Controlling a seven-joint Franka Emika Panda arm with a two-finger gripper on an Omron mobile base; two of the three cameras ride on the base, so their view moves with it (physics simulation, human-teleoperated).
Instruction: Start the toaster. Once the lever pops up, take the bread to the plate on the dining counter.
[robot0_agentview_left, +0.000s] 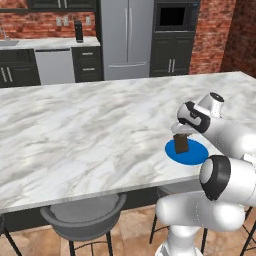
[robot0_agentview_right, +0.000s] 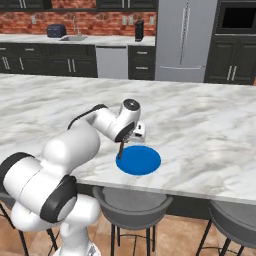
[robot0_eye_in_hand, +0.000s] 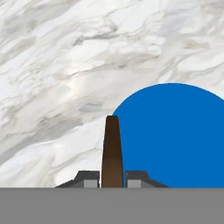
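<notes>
The gripper (robot0_eye_in_hand: 112, 180) is pinching the flat dark-brown bread slice (robot0_eye_in_hand: 112, 151) edge-on, hovering over the round blue plate's (robot0_eye_in_hand: 175, 140) nine o'clock rim on the marble counter (robot0_agentview_left: 90, 130); next, shifting toward three o'clock and releasing.

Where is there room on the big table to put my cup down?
Lots of bare counter lies left of the plate and behind it toward the far edge. It is crowded only at the plate, where the end effector holds the bread upright above it.

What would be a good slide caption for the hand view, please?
Hand shut on the bread, held edge-on beside the plate above the dining counter.
</notes>
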